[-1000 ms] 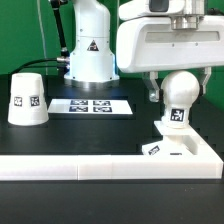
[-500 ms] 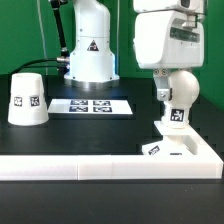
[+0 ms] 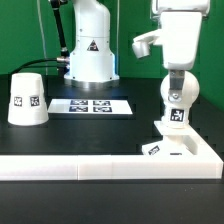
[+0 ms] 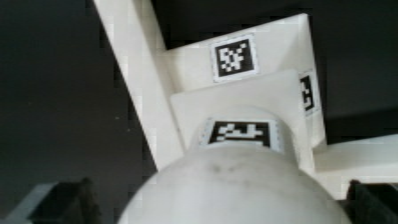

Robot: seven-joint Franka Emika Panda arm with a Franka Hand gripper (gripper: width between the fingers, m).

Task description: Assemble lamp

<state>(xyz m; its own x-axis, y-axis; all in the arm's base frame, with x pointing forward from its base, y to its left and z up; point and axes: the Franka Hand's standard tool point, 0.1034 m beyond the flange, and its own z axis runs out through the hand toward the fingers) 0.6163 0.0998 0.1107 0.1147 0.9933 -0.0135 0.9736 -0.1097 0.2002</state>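
I am reading the gripper (image 3: 177, 80) as pointing straight down, fingers open around the upper part of the bulb (image 3: 180, 97). The exterior view is showing one finger lying against the bulb's flank with no gap I can make out, though the wrist view is not showing the fingertips clearly. Directly below the hand, the bulb is standing upright with its tagged neck seated at the middle of the base (image 3: 190, 152). The wrist view is looking down past the bulb (image 4: 222, 185) onto the base (image 4: 222, 100). I am judging the step in hand to be fixing the bulb into the base. The shade (image 3: 27, 98) is sitting well away from the hand, toward the exterior view's left, upright on the table (image 3: 120, 125) and untouched, with the marker board (image 3: 92, 104) lying between it and the hand. The next move, in my judgement, is calling for a straight lift clear of the bulb, then a traverse to the shade without disturbing the base.
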